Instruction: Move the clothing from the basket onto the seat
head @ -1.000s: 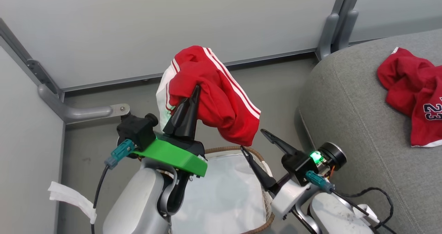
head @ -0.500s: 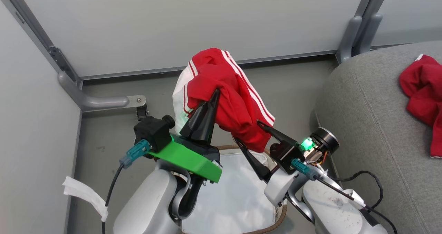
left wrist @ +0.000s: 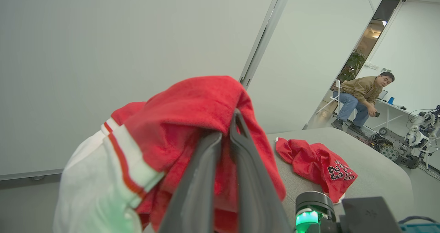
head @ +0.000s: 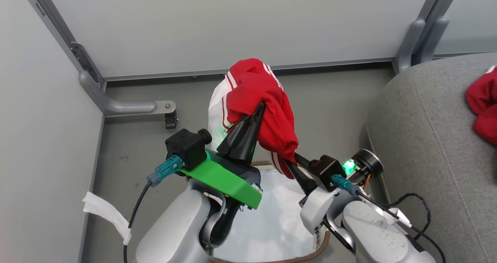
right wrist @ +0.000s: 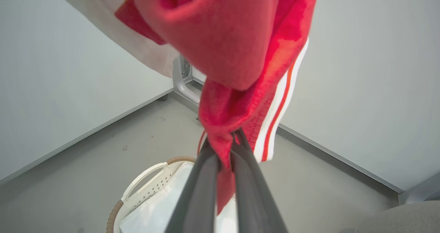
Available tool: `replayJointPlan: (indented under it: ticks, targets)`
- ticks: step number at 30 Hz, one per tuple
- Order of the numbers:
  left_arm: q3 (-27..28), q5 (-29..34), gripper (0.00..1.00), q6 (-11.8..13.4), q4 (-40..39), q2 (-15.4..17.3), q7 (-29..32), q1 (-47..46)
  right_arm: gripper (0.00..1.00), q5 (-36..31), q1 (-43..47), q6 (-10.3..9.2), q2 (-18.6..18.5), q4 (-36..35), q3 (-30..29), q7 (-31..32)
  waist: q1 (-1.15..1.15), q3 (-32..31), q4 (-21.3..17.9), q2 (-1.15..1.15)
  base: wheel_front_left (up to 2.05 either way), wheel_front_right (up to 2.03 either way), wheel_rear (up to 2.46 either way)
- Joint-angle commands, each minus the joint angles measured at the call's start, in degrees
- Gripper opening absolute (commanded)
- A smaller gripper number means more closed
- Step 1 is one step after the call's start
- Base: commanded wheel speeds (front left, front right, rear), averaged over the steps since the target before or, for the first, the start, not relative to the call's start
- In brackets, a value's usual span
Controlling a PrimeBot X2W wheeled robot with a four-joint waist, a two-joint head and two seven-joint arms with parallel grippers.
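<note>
**Head view, centre of the frame.** The left gripper [head: 261,108] is pressing its two long dark fingers together on a soft bright red sports garment [head: 258,86] with a white panel and red-and-white striped trim. It is holding the garment bunched in the air.

**Lower centre.** The right gripper [head: 294,161] is clamping the hanging lower edge of the same garment, and its fingertips are lying buried in the cloth. In the right wrist view its two fingers are lying closed with a fold of red fabric squeezed between them.

**Bottom left of the right wrist view.** The oval cream plastic laundry basket [right wrist: 153,189] with a brown woven rim is sitting on the grey floor. The garment is hanging lifted clear of it. In the head view the basket is lying at the bottom centre, partly hidden by both forearms, with its glossy white liner [head: 271,216] showing.

**Right of the head view.** The large grey woven-fabric seat cushion [head: 427,139] is standing near the basket. A second red garment [head: 483,108] is lying crumpled on it at the frame's right edge. In the left wrist view this garment is showing a dark "23" print, and a person [left wrist: 362,95] is sitting on a chair at the upper right.
</note>
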Motion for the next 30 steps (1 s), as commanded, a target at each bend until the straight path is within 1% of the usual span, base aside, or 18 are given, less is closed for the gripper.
replayJointPlan:
  ticks: [1,8,25,28,29,30]
  targets:
    - [0.15,-0.27,0.0,-0.24,-0.14,0.09,-0.2,-0.83,0.0,0.78,-0.23,-0.08,-0.23,0.24,0.17,0.0,0.0,0.14,0.08,0.0,0.0,0.0,0.0]
    - [0.66,-0.15,0.0,-0.24,-0.43,0.08,-0.2,-0.86,0.0,2.85,1.31,-0.08,-0.21,2.65,0.22,0.0,0.0,0.18,-0.22,0.0,0.0,0.0,0.0]
    - [1.45,0.67,0.0,-0.24,-0.36,0.08,-0.2,-0.14,0.0,4.59,2.15,-0.08,-0.23,1.19,-0.36,0.0,0.0,0.3,-2.14,0.0,0.0,0.0,0.0]
    - [2.25,0.96,0.0,-0.19,-0.26,0.09,-0.21,0.01,0.0,4.62,2.23,-0.08,-0.23,0.77,-0.86,0.0,0.0,0.55,-2.85,0.0,0.0,0.0,0.0]
    - [2.69,0.9,0.23,-0.13,-0.3,0.11,-0.2,0.14,0.0,4.74,2.24,-0.07,-0.23,0.42,-1.1,0.0,0.0,0.69,-3.23,0.0,0.0,0.0,0.0]
    - [3.02,0.46,0.91,-0.01,-0.4,0.08,-0.2,0.38,0.0,5.03,2.26,-0.07,-0.22,-0.04,-1.32,0.0,0.0,0.8,-3.65,0.0,0.0,0.0,0.0]
